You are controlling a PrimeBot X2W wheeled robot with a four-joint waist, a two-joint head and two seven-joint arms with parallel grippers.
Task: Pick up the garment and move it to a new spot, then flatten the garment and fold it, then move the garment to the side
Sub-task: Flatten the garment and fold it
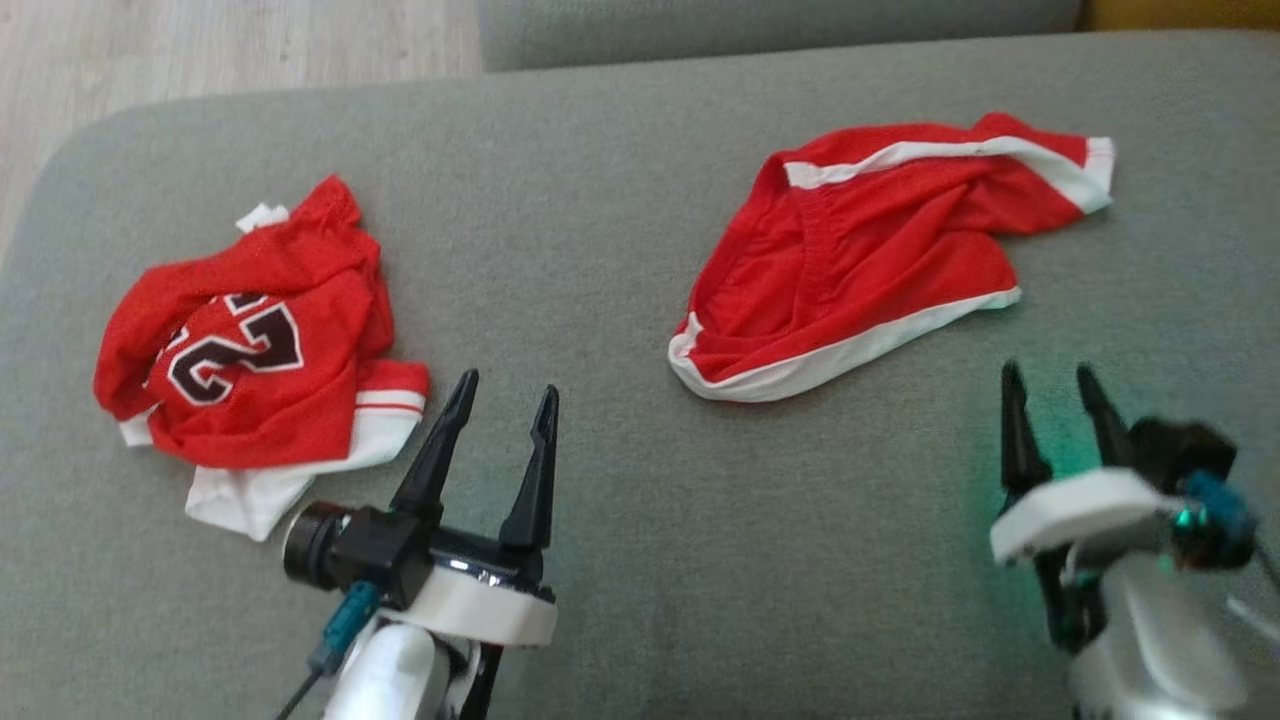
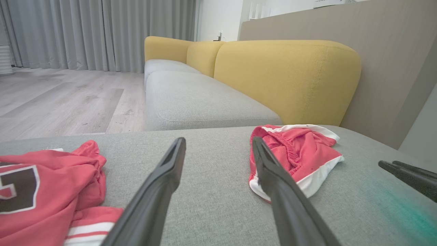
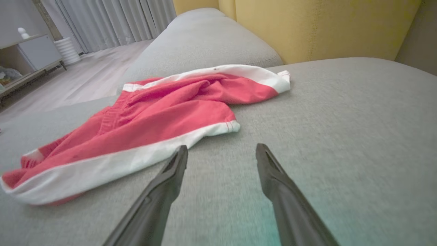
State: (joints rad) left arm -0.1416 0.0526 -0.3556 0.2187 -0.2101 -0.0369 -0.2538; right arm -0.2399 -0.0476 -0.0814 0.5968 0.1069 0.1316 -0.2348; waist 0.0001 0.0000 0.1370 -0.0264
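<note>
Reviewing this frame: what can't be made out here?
- Jersey number, head view: crumpled folds hide part of the digits.
- Jersey, left wrist view: cut off by left and bottom edges.
- Right hand, head view: wrist parts blurred.
- Shorts, left wrist view: partly behind the left hand's finger.

Grey woven seat cushion [image 1: 600, 200] in the foreground, rounded at its far left corner; just beyond it a second grey cushion [image 2: 191, 99] of the same cloth, running away lengthwise; yellow backrests [image 2: 290, 75] upright in a row along the right of the seating in the left wrist view; pale wood-plank floor [image 2: 61, 99] to the left; grey curtains [image 2: 102, 34] hanging in folds down to the floor at the far end; white ribbed cylinder [image 3: 68, 51] standing at the curtains' foot; low pale cabinet [image 3: 37, 54] nearby, a small white object [image 3: 23, 33] on top, too small to identify; beige panel [image 2: 392, 51] rising behind the backrests; white wall [image 2: 218, 17] past it.
</note>
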